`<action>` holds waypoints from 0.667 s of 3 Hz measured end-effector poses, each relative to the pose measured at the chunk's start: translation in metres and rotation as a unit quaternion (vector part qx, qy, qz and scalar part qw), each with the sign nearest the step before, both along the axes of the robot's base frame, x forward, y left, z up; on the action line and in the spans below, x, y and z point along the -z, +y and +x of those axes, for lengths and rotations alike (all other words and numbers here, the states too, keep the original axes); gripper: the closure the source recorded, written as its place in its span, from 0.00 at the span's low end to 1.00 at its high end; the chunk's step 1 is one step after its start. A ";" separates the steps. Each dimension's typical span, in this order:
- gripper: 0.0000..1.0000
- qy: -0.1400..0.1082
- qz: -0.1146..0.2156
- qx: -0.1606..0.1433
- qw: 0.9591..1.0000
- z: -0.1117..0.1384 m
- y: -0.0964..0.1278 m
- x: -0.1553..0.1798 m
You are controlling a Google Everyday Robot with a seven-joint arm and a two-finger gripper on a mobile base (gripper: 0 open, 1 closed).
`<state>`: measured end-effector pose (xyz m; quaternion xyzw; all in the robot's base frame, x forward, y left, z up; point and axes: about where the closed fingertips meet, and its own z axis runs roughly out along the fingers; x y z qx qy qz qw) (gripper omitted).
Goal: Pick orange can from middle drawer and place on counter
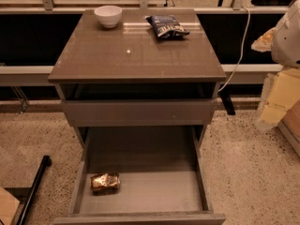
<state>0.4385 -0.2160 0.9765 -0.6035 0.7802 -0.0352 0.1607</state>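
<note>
The orange can (105, 182) lies on its side on the floor of the middle drawer (140, 191), near the drawer's front left corner. The drawer is pulled wide open towards me. The counter (136, 55) is the glossy grey-brown top of the cabinet above it. My open gripper's pale yellow fingers show in the camera view; they and a white rounded part of my arm (287, 36) reach in at the right edge, level with the counter and well away from the can.
A white bowl (108, 16) and a dark blue chip bag (167, 26) sit at the back of the counter. The shallower top drawer (138, 111) is slightly open. A black rod (33, 186) lies on the floor at the left. A white cable (239, 50) hangs at the right.
</note>
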 end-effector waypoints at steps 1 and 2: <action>0.00 -0.001 0.000 0.000 1.000 0.000 0.000 0.000; 0.00 -0.007 0.025 -0.023 0.999 0.014 0.012 0.020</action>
